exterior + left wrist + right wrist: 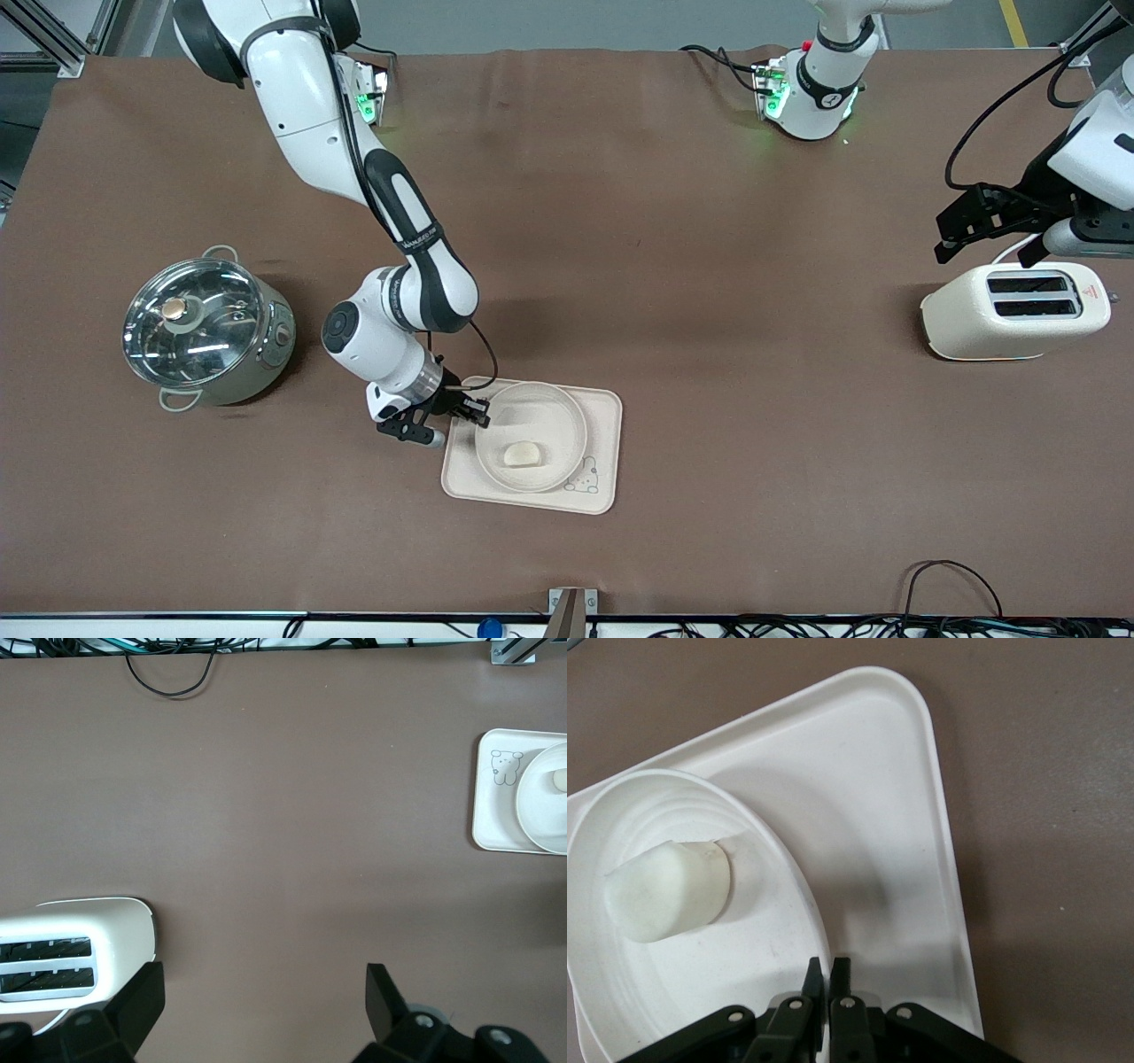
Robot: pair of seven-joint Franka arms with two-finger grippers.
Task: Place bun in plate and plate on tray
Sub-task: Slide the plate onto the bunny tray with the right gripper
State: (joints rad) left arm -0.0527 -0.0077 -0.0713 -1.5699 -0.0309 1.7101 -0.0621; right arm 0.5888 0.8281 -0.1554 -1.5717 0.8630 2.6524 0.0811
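The bun (521, 455) is set in the plate (567, 416), and the plate is carried on the tray (604, 443), which lies on the tabletop (709, 266) near the front camera. A lidded pot (205, 330) is placed toward the right arm's end of the tabletop, a toaster (1014, 310) toward the left arm's end, both farther from the front camera than the tray.

On my counter (673, 221) I count one bun (522, 455), one plate (532, 436), one tray (602, 443), one lidded steel pot (205, 326), one two-slot toaster (1015, 310), and two arms, each with one gripper.
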